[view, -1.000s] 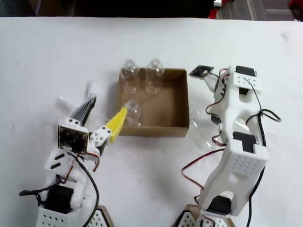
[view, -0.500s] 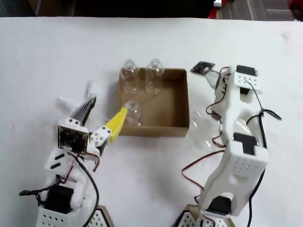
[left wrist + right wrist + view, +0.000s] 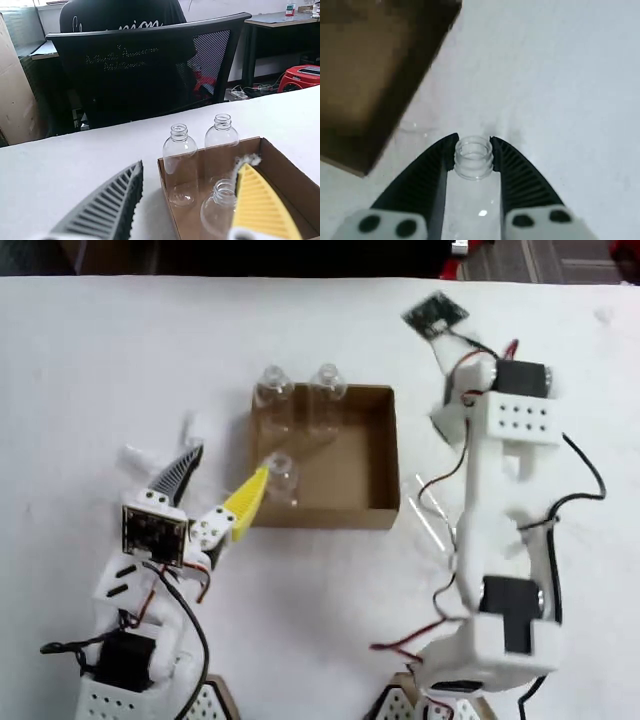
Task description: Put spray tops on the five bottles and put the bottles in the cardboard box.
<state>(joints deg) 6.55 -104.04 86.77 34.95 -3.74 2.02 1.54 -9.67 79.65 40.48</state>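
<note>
Bottle (image 3: 473,159) in right hand (image 3: 474,141); arm (image 3: 500,490) stretched forward.

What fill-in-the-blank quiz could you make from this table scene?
The cardboard box holds ___ clear bottles.
The right arm's jaws are shut on another bottle at its ___.
The left arm's jaws stand open, one dark and one ___.
Missing words: three; neck; yellow.
</note>
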